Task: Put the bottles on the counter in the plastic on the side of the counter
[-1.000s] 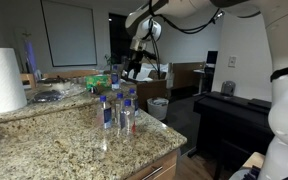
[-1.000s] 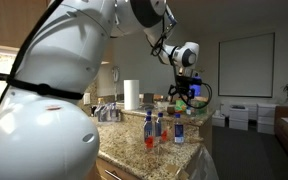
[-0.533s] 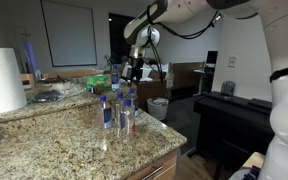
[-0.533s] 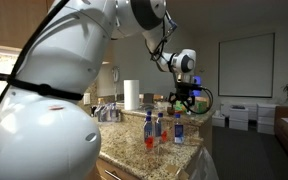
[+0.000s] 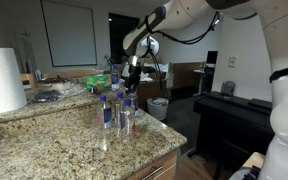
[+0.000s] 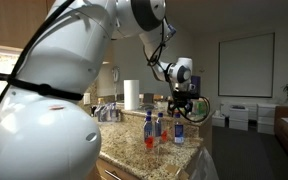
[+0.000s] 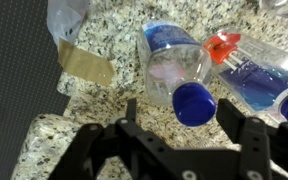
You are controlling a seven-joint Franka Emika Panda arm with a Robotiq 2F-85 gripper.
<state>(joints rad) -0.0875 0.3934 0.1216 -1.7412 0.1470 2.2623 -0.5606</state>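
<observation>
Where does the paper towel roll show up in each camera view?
In an exterior view: paper towel roll at the far left edge, on the counter.
In an exterior view: roll mid-frame, behind the bottles.
Wrist view: not in it.
Shared landmark: the bottles, in all three.

The room was rather dim in both exterior views, with warm light on the counter [image 5: 44,145] and dark corners behind it. These pictures were small and a little grainy. The wrist view was brighter and cooler; the bottles [image 7: 174,70] carried soft glare, and the dark gripper [image 7: 181,115] near the lens was blurred
</observation>
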